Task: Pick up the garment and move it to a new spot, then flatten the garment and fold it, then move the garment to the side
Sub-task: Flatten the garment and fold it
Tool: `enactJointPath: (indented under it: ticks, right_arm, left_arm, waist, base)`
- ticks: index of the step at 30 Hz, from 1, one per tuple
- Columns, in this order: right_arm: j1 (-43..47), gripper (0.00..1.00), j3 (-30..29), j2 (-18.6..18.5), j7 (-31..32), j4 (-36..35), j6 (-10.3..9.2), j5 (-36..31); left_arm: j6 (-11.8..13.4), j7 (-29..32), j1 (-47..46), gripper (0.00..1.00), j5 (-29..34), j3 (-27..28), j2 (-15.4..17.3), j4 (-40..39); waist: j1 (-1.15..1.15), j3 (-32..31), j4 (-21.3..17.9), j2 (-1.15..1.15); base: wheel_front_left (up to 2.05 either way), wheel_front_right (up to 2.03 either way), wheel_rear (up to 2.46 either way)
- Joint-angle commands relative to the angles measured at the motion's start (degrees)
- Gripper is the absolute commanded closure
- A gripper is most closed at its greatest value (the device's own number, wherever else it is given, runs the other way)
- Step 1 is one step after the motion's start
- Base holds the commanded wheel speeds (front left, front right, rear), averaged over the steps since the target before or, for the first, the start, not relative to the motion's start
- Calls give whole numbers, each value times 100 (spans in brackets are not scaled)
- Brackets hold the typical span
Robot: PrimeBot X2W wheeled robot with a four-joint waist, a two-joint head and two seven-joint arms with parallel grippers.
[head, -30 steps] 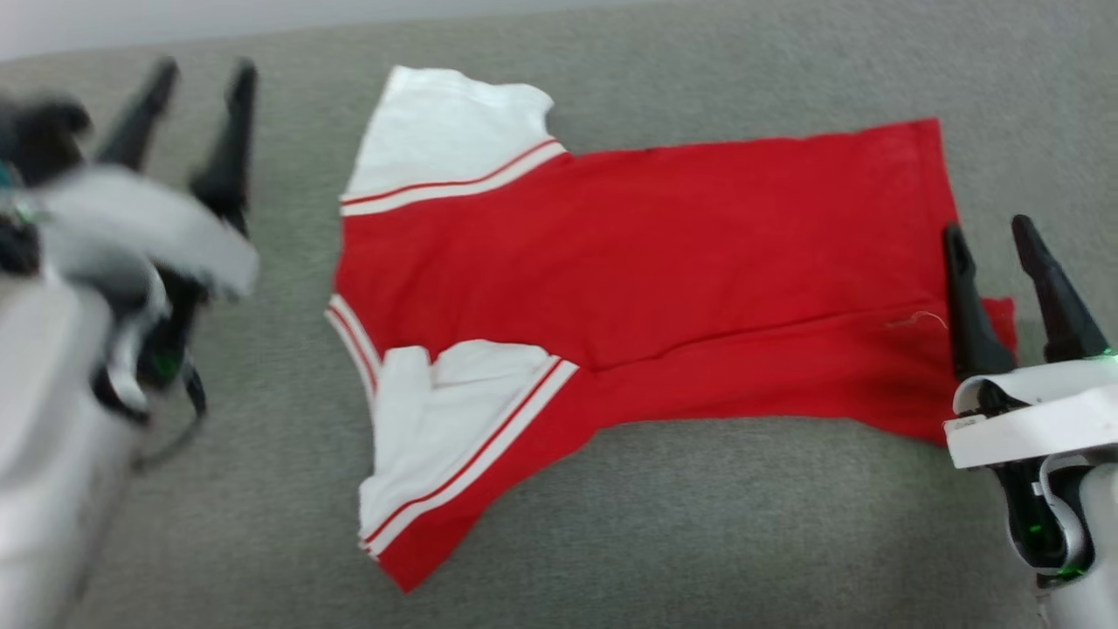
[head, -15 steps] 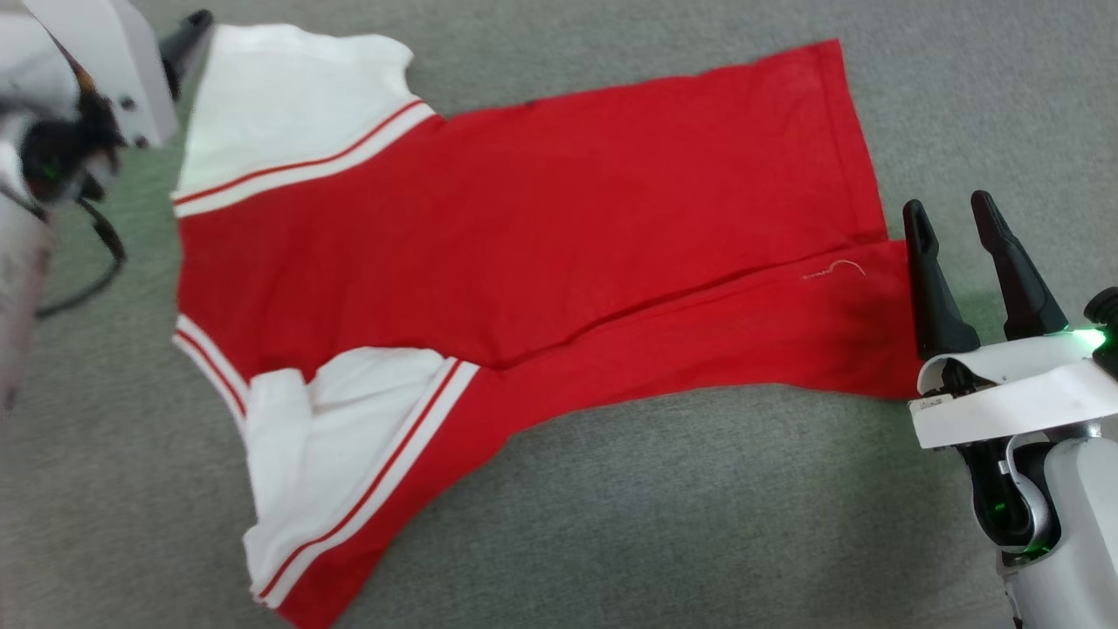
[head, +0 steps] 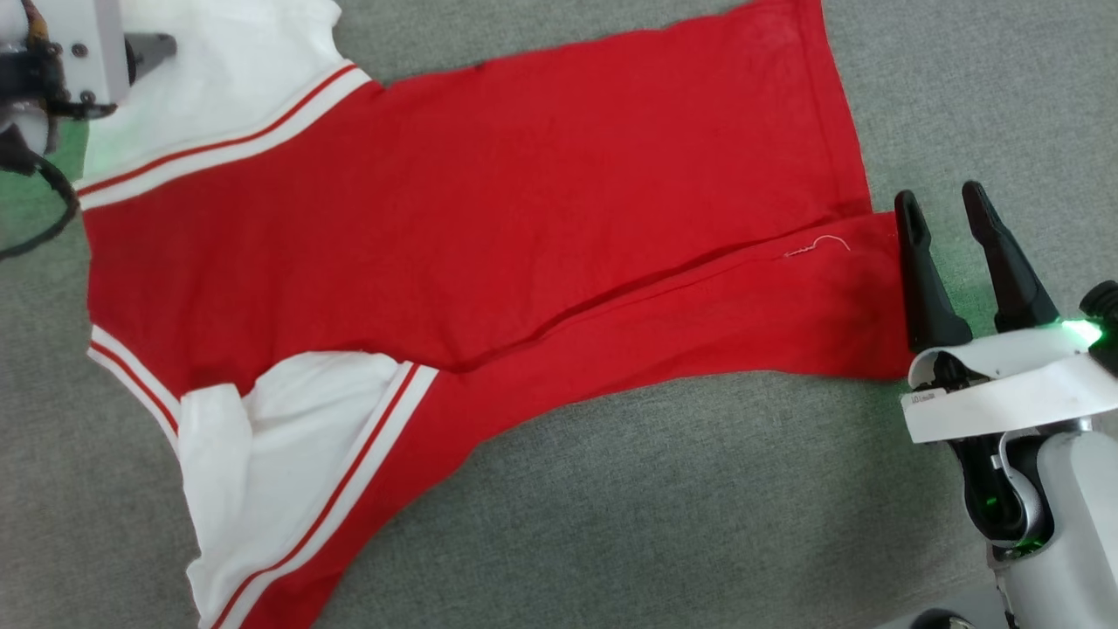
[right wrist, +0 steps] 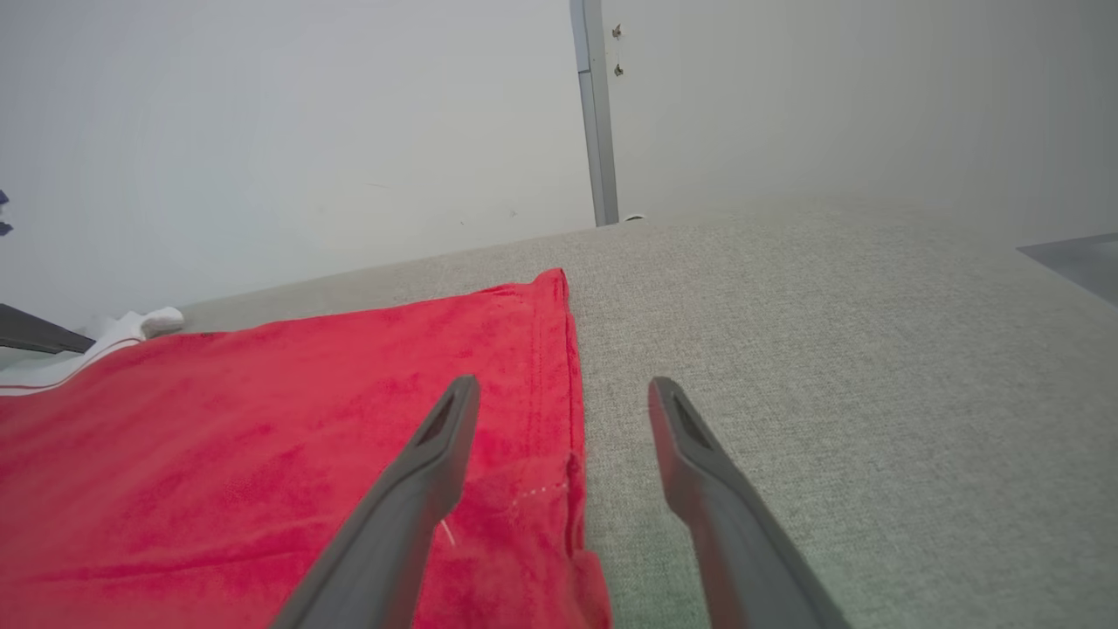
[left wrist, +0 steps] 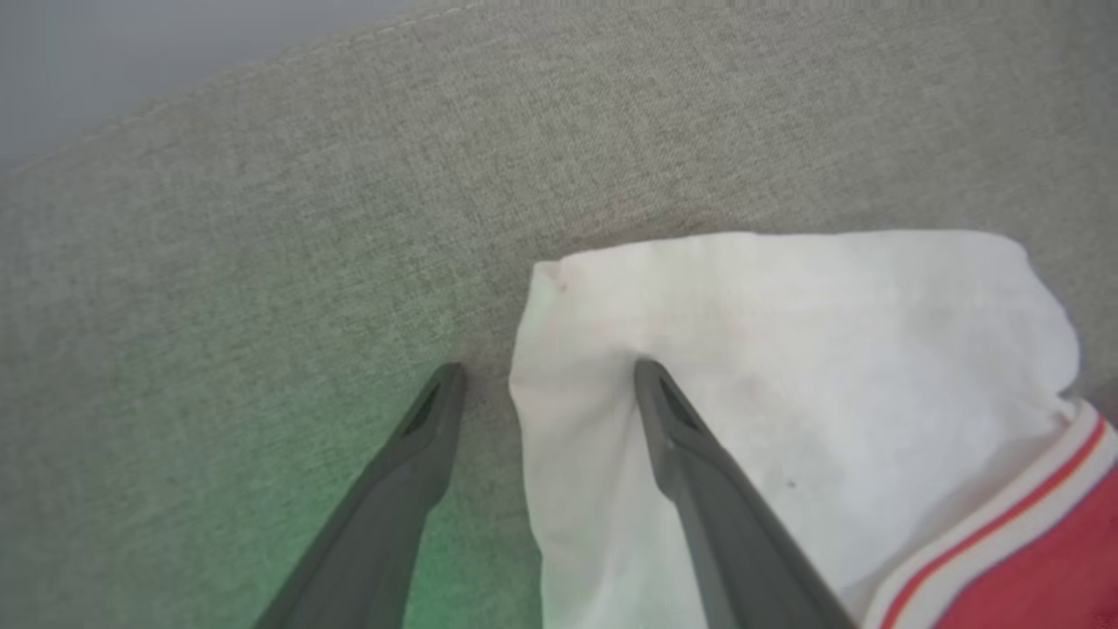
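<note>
Left gripper (left wrist: 548,371), fingers apart, straddles the white shoulder edge of the garment (head: 480,218), which lies flat on the grey surface (head: 699,507), apparently folded once lengthwise. Right gripper (head: 939,194), fingers apart, at hem. Further folding and moving aside are left.

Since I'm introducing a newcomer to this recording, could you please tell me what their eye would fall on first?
The red-and-white garment, spread out across the grey surface, dominates the head view. At its hem on the right, the right pincer stands open, one finger over red fabric and one over bare grey. At the upper left, the left pincer, also open, straddles the edge of a white panel.
</note>
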Motion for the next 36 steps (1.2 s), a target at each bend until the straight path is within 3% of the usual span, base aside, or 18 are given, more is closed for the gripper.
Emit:
enactJointPath:
  ticks: [1,2,3,5,11,19,30,36]
  right_arm:
    - [-73,0,26,20,-26,-45,-10,25]
    - [-77,0,37,14,-26,-53,-10,25]
    - [-95,0,47,-4,-26,-71,-10,28]
    - [-166,0,107,-71,-26,-104,-10,51]
    - [-729,0,408,-530,155,-119,-10,204]
    - [-2287,0,953,-1395,2112,433,-10,330]
    - [-3885,0,1557,-1636,4827,1750,-10,865]
    - [-4030,0,1974,-1614,5520,2149,-5,1327]
  left_arm:
    - [-57,88,222,0,-96,-62,-184,110]
    - [-61,126,236,0,-151,-49,-230,136]
    - [-71,169,250,51,-217,-36,-282,159]
    - [-90,247,266,100,-298,-41,-346,162]
    - [-97,78,264,100,-357,-110,-267,84]
    - [-106,-140,106,100,-535,-271,-451,-270]
    - [-86,-491,-219,100,-703,-633,-625,-557]
    - [-86,-617,-234,100,-916,-859,-701,-651]
  waist:
    - [0,42,-21,0]
    - [0,53,-21,0]
    - [0,63,-20,0]
    - [0,76,-17,0]
    - [0,85,51,0]
    - [0,160,381,0]
    - [0,454,874,0]
    - [0,467,1027,0]
  base:
    - [0,0,0]
    - [0,0,0]
    - [0,0,0]
    - [0,0,0]
    - [0,0,0]
    - [0,0,0]
    - [0,0,0]
    - [0,0,0]
